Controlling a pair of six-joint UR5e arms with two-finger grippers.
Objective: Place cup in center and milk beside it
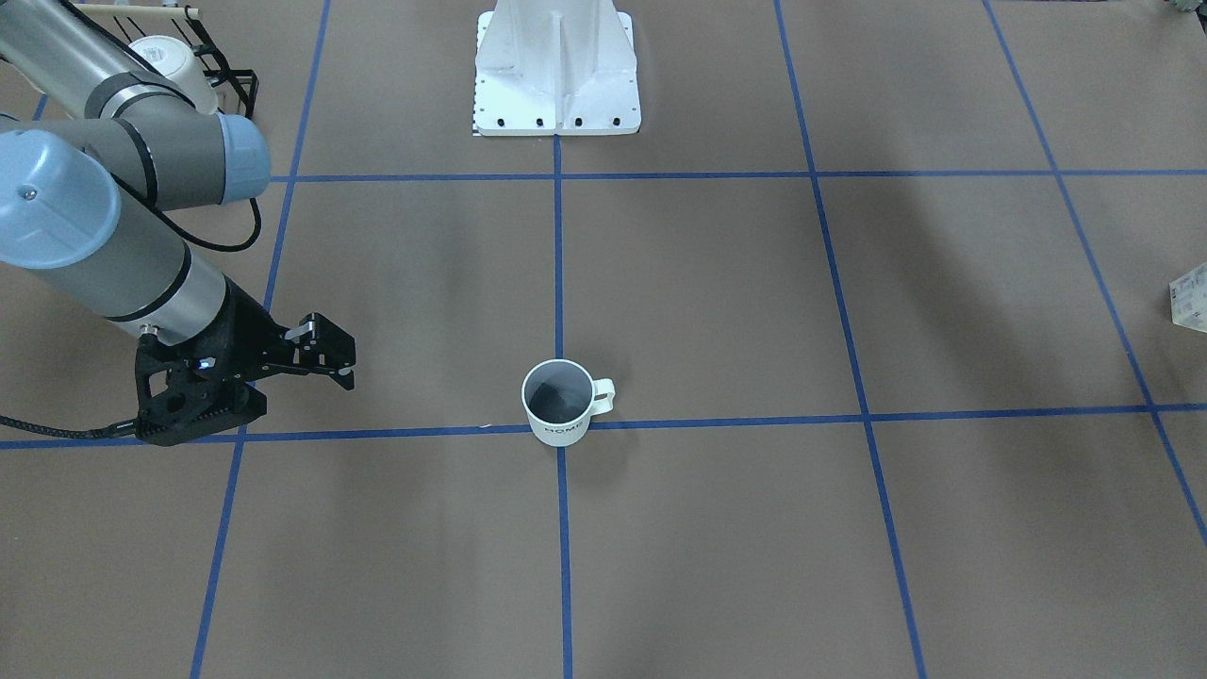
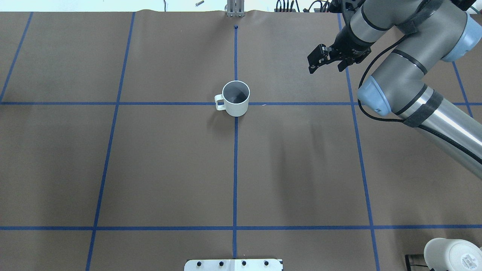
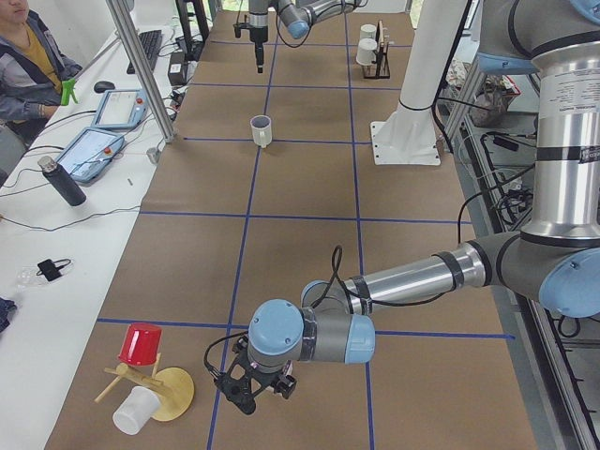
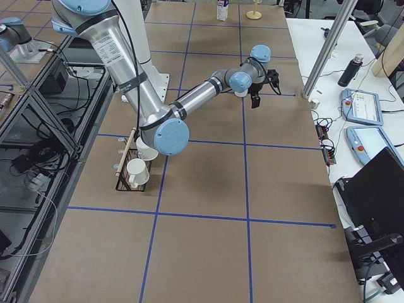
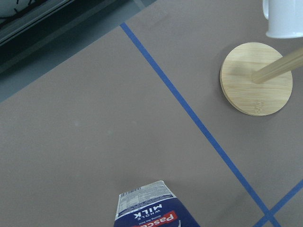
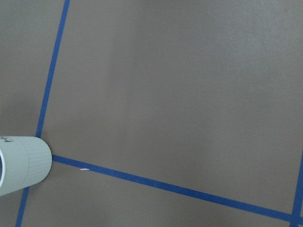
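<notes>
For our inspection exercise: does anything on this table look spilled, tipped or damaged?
Nothing stands out. The cup stands upright and empty on a crossing of the blue tape, the milk carton stands upright, and no spill shows on the brown table cover.

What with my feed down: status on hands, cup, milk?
Right hand open, clear of cup. Cup upright on centre cross. Milk at table end, left hand near it, open.

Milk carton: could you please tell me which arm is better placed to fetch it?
Left. The milk shows close up in the left wrist view, while the right gripper hangs near the cup at centre, far from the milk.
</notes>
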